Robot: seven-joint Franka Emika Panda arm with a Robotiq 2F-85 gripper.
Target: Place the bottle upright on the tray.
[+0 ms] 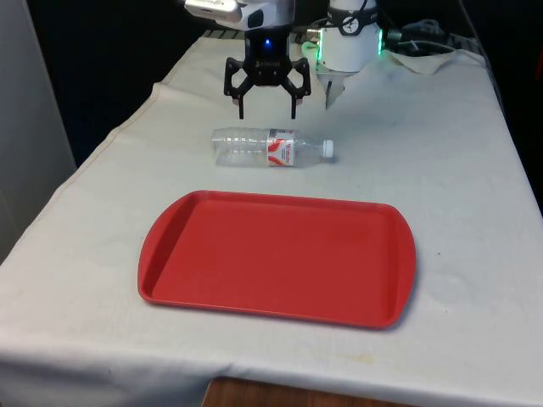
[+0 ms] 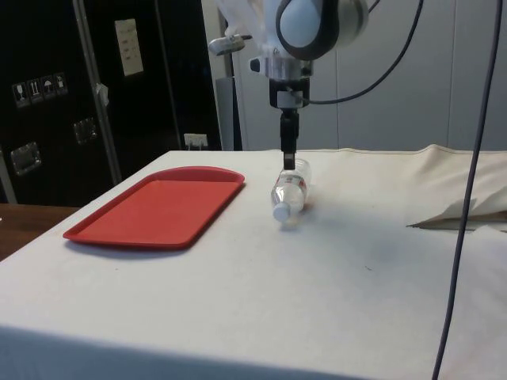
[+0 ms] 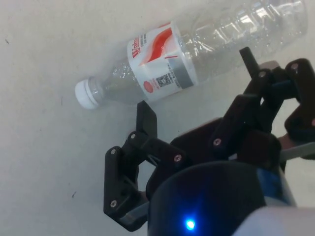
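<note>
A clear plastic bottle (image 1: 270,147) with a red and white label and a white cap lies on its side on the white cloth, cap toward the front view's right. It lies just beyond the far edge of the red tray (image 1: 170,254), which holds nothing. My gripper (image 1: 267,108) hangs open a little above and behind the bottle, fingers pointing down, nothing between them. From the side, the gripper (image 2: 289,162) hovers right over the bottle (image 2: 289,194), beside the tray (image 2: 119,226). Through the wrist camera the bottle (image 3: 197,59) lies just past the open fingertips (image 3: 146,114).
Crumpled white cloth and cables (image 1: 424,51) lie at the far end near the robot base. A fold of cloth (image 2: 459,214) rises at the table's edge in the side view. A dark cable (image 2: 467,198) hangs down there.
</note>
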